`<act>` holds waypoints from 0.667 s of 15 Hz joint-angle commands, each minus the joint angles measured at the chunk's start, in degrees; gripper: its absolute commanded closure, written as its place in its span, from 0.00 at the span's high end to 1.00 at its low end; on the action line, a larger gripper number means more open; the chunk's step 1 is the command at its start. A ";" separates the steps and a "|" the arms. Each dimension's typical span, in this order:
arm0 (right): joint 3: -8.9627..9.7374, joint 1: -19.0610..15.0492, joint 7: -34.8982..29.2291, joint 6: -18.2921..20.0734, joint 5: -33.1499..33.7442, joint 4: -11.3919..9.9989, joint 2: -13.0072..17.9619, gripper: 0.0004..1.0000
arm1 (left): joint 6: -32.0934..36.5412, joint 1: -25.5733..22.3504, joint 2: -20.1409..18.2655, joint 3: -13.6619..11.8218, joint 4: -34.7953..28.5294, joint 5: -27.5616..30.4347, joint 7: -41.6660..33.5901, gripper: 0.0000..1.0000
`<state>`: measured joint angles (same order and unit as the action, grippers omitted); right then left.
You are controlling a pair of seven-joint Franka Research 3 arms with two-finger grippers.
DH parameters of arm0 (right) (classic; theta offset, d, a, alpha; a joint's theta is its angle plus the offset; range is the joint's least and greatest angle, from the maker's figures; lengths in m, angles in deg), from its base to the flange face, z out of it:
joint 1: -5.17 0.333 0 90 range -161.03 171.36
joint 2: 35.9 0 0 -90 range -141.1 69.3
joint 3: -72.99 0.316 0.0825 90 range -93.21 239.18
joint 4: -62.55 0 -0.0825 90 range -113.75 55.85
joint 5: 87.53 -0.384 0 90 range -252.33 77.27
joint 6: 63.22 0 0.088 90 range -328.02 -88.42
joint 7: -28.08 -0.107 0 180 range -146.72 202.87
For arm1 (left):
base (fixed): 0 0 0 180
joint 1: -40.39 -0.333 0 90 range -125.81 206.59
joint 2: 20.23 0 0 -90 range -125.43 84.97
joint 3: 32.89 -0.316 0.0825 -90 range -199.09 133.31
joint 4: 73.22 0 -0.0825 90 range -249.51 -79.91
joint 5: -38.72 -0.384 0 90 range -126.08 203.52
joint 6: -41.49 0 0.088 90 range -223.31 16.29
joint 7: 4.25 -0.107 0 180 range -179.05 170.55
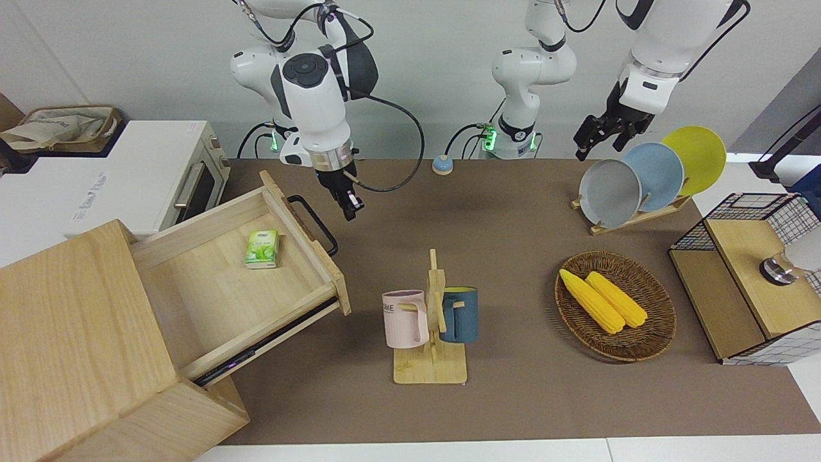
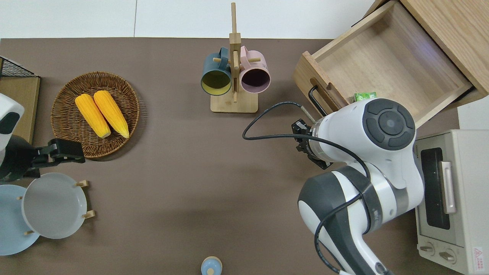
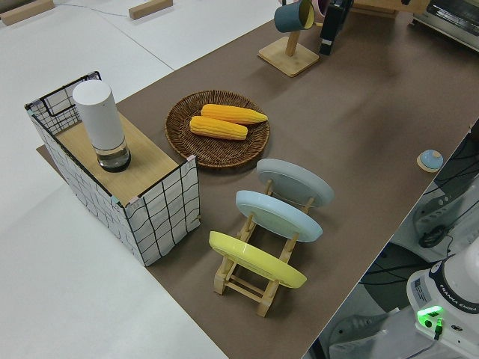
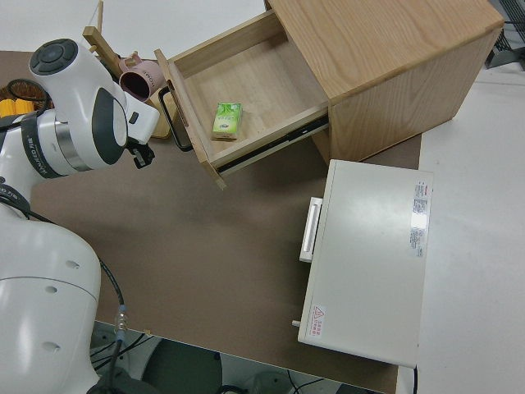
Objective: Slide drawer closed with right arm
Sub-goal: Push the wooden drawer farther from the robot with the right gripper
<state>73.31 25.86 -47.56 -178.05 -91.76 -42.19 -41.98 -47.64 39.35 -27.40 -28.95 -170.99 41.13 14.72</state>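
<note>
The drawer [image 1: 237,276] stands open, handle [image 1: 312,224] toward the right arm [image 1: 314,109]; its jaws are shut.

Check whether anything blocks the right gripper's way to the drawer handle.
Nothing visible does. The right gripper hangs over bare mat beside the drawer, with open space between it and the black handle. The green packet lies inside the drawer.

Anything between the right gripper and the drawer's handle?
No. In the front view only bare table mat separates the right gripper from the drawer handle.
</note>
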 commanded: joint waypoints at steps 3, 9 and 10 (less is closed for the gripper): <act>-0.59 -0.56 -1.18 -1.10 3.43 1.91 -2.00 0.00 | 0.89 0.07 -0.48 -0.25 0.21 0.05 -0.51 0.99; -0.41 -2.23 -0.57 -1.10 7.56 2.35 -2.44 0.00 | 0.97 0.07 -0.48 -0.25 0.21 0.05 -0.51 0.99; -0.24 -2.32 -0.48 -1.10 8.17 2.79 -2.52 0.00 | 0.89 0.07 -0.48 -0.25 0.21 0.05 -0.51 0.99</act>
<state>72.20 24.75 -47.57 -178.64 -85.67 -41.02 -43.38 -47.64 39.35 -27.40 -28.95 -170.99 41.13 14.72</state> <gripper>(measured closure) 0.991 0.004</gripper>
